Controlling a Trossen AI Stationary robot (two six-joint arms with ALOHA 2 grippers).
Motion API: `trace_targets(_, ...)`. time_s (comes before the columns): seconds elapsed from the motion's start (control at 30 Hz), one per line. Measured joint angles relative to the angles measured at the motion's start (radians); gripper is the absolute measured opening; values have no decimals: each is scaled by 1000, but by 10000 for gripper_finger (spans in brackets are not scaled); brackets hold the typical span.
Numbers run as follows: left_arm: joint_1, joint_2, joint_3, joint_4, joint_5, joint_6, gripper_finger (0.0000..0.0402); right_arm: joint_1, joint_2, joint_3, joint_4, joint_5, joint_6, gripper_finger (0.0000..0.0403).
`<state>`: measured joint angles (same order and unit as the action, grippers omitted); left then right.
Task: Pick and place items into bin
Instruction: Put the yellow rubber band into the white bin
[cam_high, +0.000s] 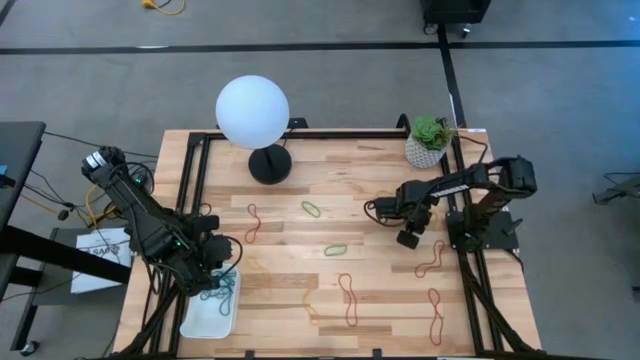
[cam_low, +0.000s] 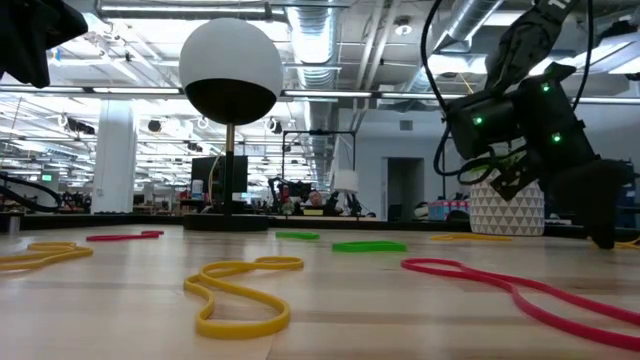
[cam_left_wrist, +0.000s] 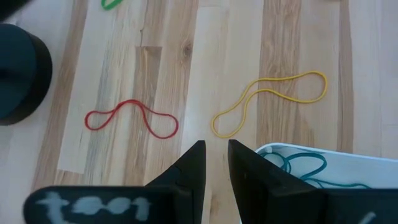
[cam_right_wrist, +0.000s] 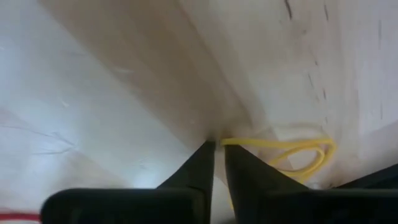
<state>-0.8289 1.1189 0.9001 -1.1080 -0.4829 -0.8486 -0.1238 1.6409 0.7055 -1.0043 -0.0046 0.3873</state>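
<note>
Right claw (cam_right_wrist: 219, 149) down at your table (cam_high: 380, 300), fingers nearly together at yellow rubber band (cam_right_wrist: 298, 152), grip unclear, left claw (cam_left_wrist: 216, 155) slightly apart above white bin (cam_high: 208, 315) holding teal bands (cam_high: 222, 290).

On the tabletop (cam_high: 380, 180) the high view shows 4 red bands (cam_high: 252, 224) and 2 green bands (cam_high: 312, 208). The low view shows 4 yellow bands (cam_low: 245, 290). There is 1 white bin (cam_high: 205, 322), which holds a tangle of blue-grey bands (cam_high: 220, 290) too knotted to count. There is also 1 globe lamp (cam_high: 252, 110) and 1 potted plant (cam_high: 430, 140). There are 2 arms with 1 tool each: left tool (cam_high: 222, 266) and right tool (cam_high: 408, 238).
</note>
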Motion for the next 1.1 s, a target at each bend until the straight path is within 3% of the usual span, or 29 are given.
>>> trace_targets(0.23,0,0,0,0,-14,15,59,28,18,82,-84,62,66,4)
trace_targets(0.4,0,0,0,0,-112,13,59,88,13,223,-132,50,67,2)
trace_targets(0.5,0,0,0,20,-171,10,59,124,11,310,-75,44,68,1)
trace_targets(0.6,0,1,0,80,-245,21,59,164,11,375,87,42,66,1)
trace_targets(0.77,6,14,0,193,-334,110,59,239,10,401,515,36,-36,1)
trace_targets(0.9,51,43,0,241,-339,169,60,286,20,403,819,46,-130,0)
trace_targets(1.1,161,124,0,362,-333,255,74,328,39,405,1090,170,-207,0)
